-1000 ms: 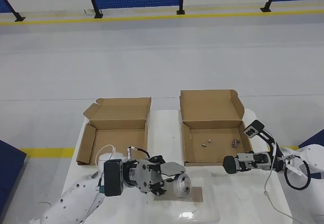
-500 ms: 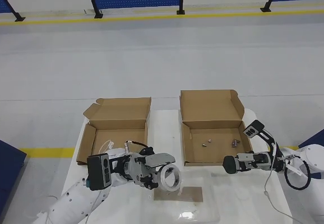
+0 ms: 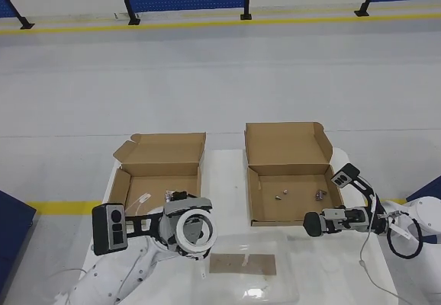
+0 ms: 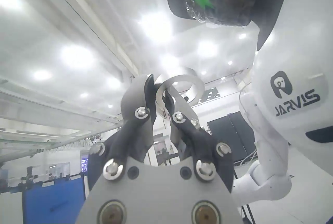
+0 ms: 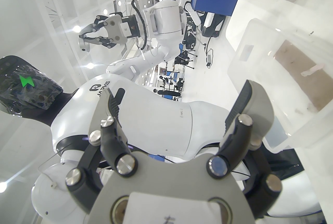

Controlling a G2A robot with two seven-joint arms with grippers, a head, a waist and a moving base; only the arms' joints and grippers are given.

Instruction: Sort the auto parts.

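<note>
My left gripper [image 4: 158, 91] is shut on the edge of a shiny metal ring [image 4: 193, 85] and points upward. From above, the ring [image 3: 212, 233] faces the camera, held over the table just in front of the left cardboard box [image 3: 159, 162]. The right wrist view catches that gripper [image 5: 83, 40] farther off with the ring. My right gripper [image 5: 177, 94] is open and holds nothing. It hovers by the front right corner of the right cardboard box [image 3: 289, 156], at about [image 3: 310, 223]. Small parts [image 3: 280, 193] lie in that box.
A clear plastic bin [image 3: 278, 284] with a brown card on its floor stands at the front middle of the white table [image 3: 224, 183]; it also shows beside my right gripper as the bin [image 5: 242, 50]. Both boxes have their lids folded back.
The left arm has carried the ring from above the clear bin leftward toward the left box and turned it up to face the camera. The right arm has not moved.
</note>
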